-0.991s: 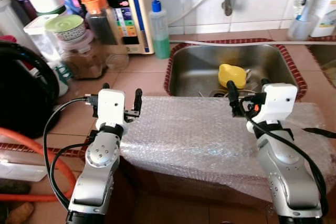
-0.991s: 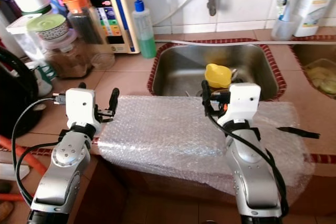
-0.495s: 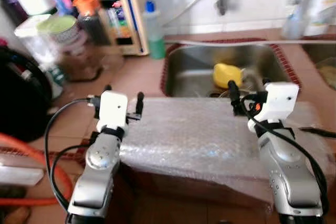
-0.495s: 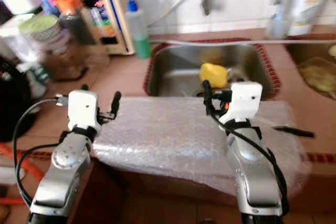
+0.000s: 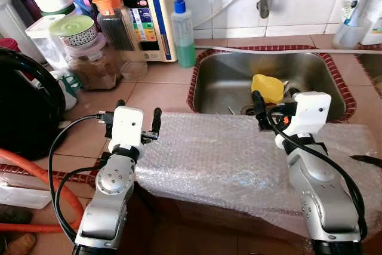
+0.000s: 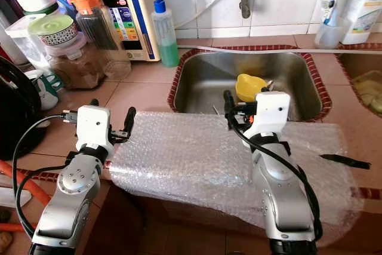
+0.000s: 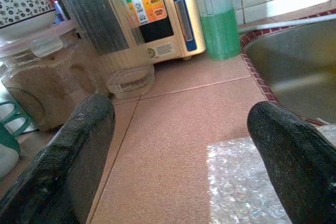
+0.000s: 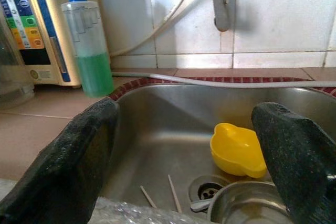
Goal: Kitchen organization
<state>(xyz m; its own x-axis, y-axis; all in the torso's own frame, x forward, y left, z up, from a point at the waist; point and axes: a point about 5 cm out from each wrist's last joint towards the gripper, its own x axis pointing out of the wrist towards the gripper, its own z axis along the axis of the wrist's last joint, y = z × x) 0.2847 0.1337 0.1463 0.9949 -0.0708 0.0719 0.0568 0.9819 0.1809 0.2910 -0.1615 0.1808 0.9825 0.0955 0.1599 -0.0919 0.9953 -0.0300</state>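
The bubble wrap [image 5: 227, 159] lies draped over the table [image 5: 161, 85] edge before the sink [image 5: 227, 82]; left tool [image 5: 138, 114] and right tool [image 8: 184, 145] hover at its far corners, fingers apart, empty; it looks light, floppy, slippery; pinching an edge seems best.

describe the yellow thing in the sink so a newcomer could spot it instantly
Find the steel sink set into the tiled counter. On its floor by the drain, just beyond the right gripper, lies a small yellow bowl. It is the one bright plastic item among the grey metal.
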